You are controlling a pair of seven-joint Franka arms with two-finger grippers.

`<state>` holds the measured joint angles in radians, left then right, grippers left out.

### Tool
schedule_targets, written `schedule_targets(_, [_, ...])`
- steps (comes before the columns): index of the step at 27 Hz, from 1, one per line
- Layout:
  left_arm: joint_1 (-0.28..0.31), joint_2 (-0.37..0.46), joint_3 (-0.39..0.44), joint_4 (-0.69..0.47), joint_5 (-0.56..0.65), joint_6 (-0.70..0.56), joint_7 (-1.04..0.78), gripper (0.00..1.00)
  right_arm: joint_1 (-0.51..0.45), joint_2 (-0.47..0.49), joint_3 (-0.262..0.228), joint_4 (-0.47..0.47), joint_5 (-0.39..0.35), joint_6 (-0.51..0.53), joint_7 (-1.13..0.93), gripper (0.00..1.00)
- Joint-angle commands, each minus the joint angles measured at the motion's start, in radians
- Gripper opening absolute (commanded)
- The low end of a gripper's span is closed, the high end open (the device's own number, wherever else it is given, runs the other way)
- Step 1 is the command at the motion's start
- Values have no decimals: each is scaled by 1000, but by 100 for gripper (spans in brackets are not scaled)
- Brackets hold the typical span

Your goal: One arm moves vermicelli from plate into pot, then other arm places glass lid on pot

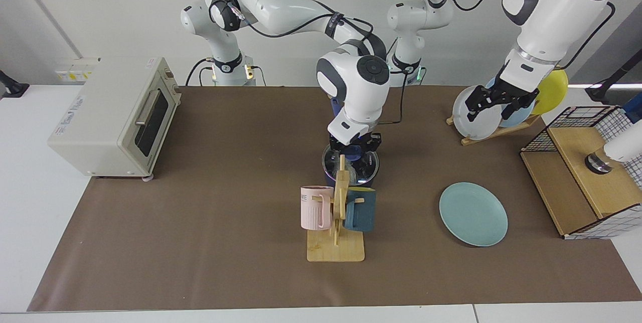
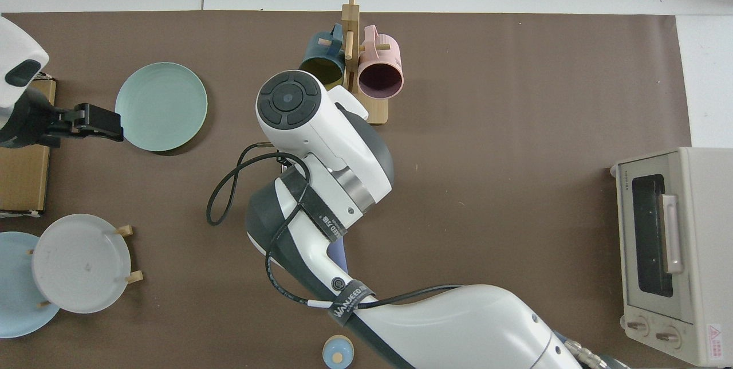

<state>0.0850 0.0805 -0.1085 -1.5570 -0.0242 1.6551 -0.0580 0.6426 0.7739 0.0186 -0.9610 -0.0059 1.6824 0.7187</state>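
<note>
Glass lid (image 1: 363,165) directly beneath the right gripper (image 1: 352,145), level and over the mouth of the pot (image 1: 327,178); cannot tell whether resting on the rim or held just above it. Fingers of that gripper drawn in on the lid's blue knob from either side, gripping it, wrist pointing straight down. In the top view, hidden with lid and pot bowl under the right arm's big white wrist, only the pot's long blue handle running out from beneath toward the arm's base and ending in a pale blue round tip. Just in front of the gripper, on the camera's side in the facing view, a wooden mug rack (image 1: 335,250) with a pink mug (image 1: 316,207) and a dark teal mug (image 1: 361,210), the rack's post crossing the front of the lid. Farther out from the right gripper, toward the left arm's side, the teal plate (image 1: 473,214) flat on the brown mat, nothing on it. Beyond the plate, the left gripper (image 1: 494,102) hanging in the air in front of a wooden plate rack (image 1: 494,132), waiting, fingers spread wide apart and holding nothing. Well away from the right gripper on its other side, a cream toaster oven (image 1: 115,117) at the mat's edge.
</note>
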Motion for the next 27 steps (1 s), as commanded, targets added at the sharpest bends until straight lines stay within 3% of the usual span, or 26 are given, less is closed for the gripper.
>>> schedule_targets(1, [1, -16, 1, -9, -5, 3, 14, 100, -6, -22, 9, -19, 20, 0, -22, 0])
schedule_targets(10, [1, -16, 1, -9, -5, 3, 14, 100, -8, -22, 9, -19, 21, -6, -22, 0])
schedule_targets(11, [1, -16, 1, -9, -5, 3, 14, 100, -9, -22, 9, -19, 20, -9, -22, 27])
schedule_targets(12, [1, -16, 1, -9, -5, 3, 12, 100, -11, -22, 9, -19, 15, -7, -24, 72])
schedule_targets(13, [1, -16, 1, -9, -5, 3, 14, 100, -11, -22, 9, -19, 11, -6, -22, 100])
schedule_targets(27, [1, -16, 1, -9, -5, 3, 14, 100, -12, -22, 9, -21, 21, 7, -22, 100])
